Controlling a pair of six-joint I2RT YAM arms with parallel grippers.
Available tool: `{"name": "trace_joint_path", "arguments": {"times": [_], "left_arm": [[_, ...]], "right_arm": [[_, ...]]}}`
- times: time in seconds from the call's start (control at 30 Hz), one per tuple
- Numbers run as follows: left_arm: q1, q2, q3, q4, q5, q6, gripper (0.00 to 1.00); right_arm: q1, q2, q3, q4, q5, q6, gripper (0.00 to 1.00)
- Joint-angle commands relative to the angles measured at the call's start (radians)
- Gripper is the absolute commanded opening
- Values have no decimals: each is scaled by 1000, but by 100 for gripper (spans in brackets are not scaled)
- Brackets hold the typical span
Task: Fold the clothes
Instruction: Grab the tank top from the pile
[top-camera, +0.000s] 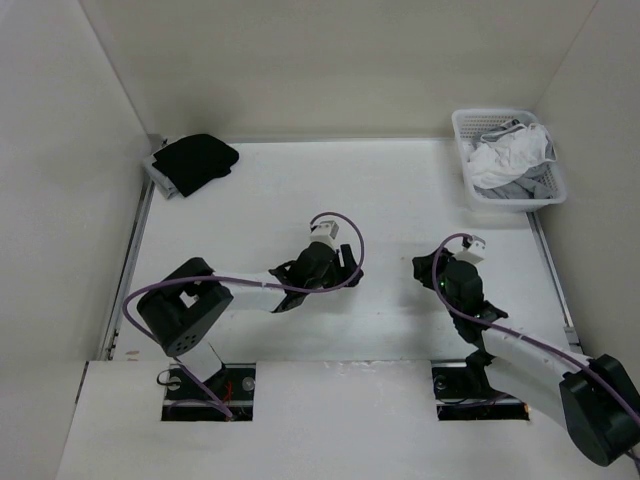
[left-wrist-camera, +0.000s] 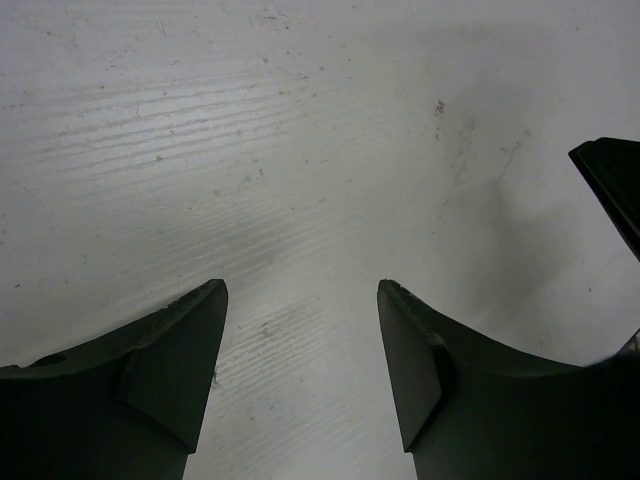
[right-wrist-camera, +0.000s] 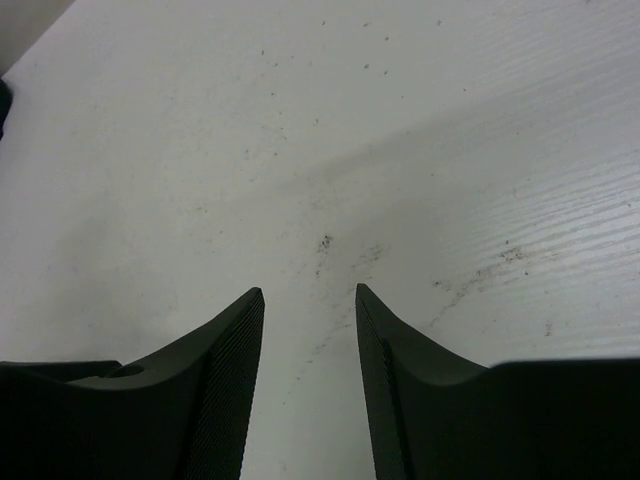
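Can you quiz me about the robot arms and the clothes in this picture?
1. True or false: the white top is spread flat on the table.
2. Where is the black garment? A between the arms, B at the table's far left corner, C in a hand.
3. Fill in: the left hand and the right hand are both ___, holding nothing.
Key: 1 false, it sits crumpled in the basket. 2 B. 3 open.
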Motion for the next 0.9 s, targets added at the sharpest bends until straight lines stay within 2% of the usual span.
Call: {"name": "trace_joint_path", "arguments": {"times": [0.0,0.13,0.17,0.2,0.23,0.27,0.3,0.33,0.37,0.43,0.47,0.5,0.53,0.6,0.67,0.7,0.77,0.8,0.87], "left_arm": [[1,-62,12,55,47,32,60],[-8,-108,-28,92,31,84,56],[-8,-119,-46,116,31,96,50],[-6,-140,-70,149,34,109,38],[-6,-151,-81,161,29,113,33],[-6,-160,-89,170,28,115,28],[-5,-185,-107,190,15,121,13],[-3,-189,-112,193,12,124,10],[0,-197,-120,195,3,129,9],[4,-205,-131,195,-3,132,9],[10,-209,-137,196,-3,135,12],[14,-212,-138,198,-3,135,16],[21,-220,-147,203,-3,135,23],[35,-231,-164,221,-3,126,32],[52,-239,-178,236,1,120,37],[69,-246,-189,244,4,110,40],[83,-249,-196,250,6,106,41],[95,-248,-201,255,9,101,42],[106,-240,-204,261,14,95,43]], "right_arm": [[21,0,45,55,30,-18,43],[23,5,53,48,33,-20,34],[23,11,59,43,33,-20,27],[23,22,79,28,30,-23,8],[23,25,99,10,28,-24,2],[24,28,131,-18,33,-27,0],[20,43,257,-117,71,-52,0],[6,56,310,-154,91,-60,0],[-73,98,440,-228,122,-93,0],[-200,181,584,-262,108,-139,0],[-292,247,675,-270,94,-149,0],[-331,282,723,-268,85,-156,0],[-394,353,804,-261,87,-162,0],[-474,463,925,-268,78,-162,1],[-531,591,1057,-297,73,-182,1],[-564,699,1176,-355,70,-213,3],[-598,790,1270,-398,70,-236,7],[-624,871,1356,-438,58,-241,13],[-644,930,1413,-455,42,-239,21]]}}
